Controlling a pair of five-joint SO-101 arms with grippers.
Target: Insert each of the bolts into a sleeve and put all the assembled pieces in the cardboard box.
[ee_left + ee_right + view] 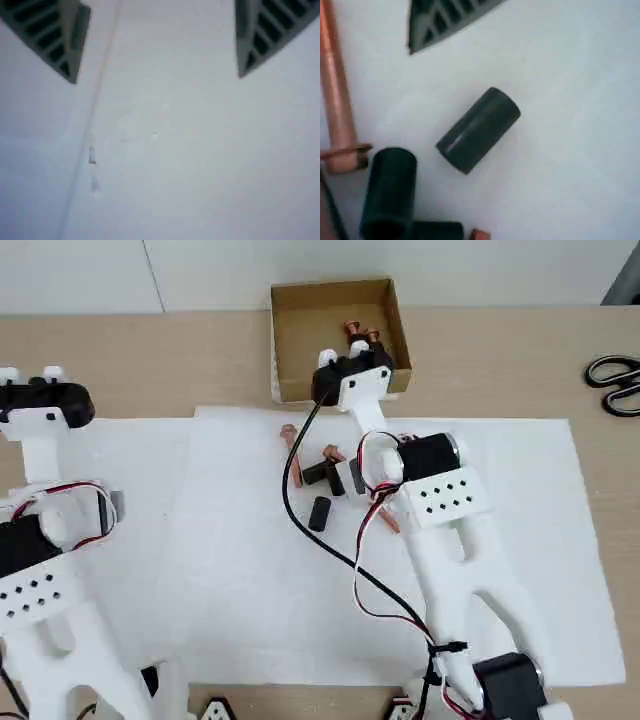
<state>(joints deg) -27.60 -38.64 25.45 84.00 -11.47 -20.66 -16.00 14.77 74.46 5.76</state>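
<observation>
Black sleeve [479,129] lies on its side on white foam sheet [200,570], mid-tabletop [120,350]. Pair of sleeves [328,476] just beyond it, touching each other. Copper bolt [290,436] just left of the pair. Cardboard box [290,340] at far centre; copper bolt ends [360,334] show inside, by its near-right wall. Right end effector [343,352] over foam by the sleeves, grip cannot tell. Left end effector [158,74] at left, above foam, fingers spread, nothing between. Scissors [615,383] at right edge
</observation>
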